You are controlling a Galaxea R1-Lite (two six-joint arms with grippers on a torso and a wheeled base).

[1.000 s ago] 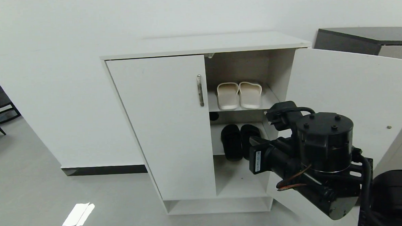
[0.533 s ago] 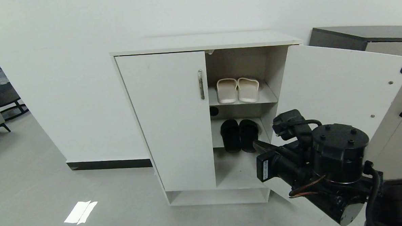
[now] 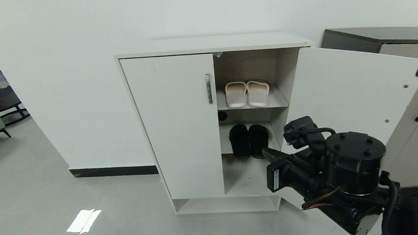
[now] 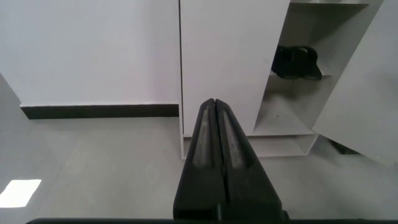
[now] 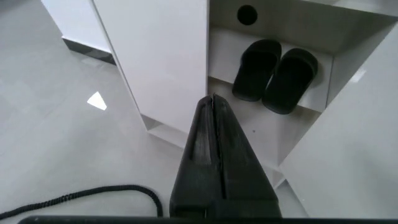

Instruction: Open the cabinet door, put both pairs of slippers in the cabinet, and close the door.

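White wall behind, the cabinet (image 3: 209,43) holds cream slippers (image 3: 246,94) on its upper shelf and black slippers (image 3: 248,140) below. Only closing remains, since the right door (image 3: 352,90) stands wide. Left gripper (image 4: 214,102) and right gripper (image 5: 213,99) are pinched together, empty. The right should likely push the door's outer face.

Free room on bottom shelf (image 3: 247,182) below black slippers (image 3: 249,141)

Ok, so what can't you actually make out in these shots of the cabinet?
Head view: left half of the cabinet, hidden behind the closed left door.
Head view: outer face and handle of the open right door, turned away from the camera.
Head view: right corner of the bottom shelf, covered by the right arm.
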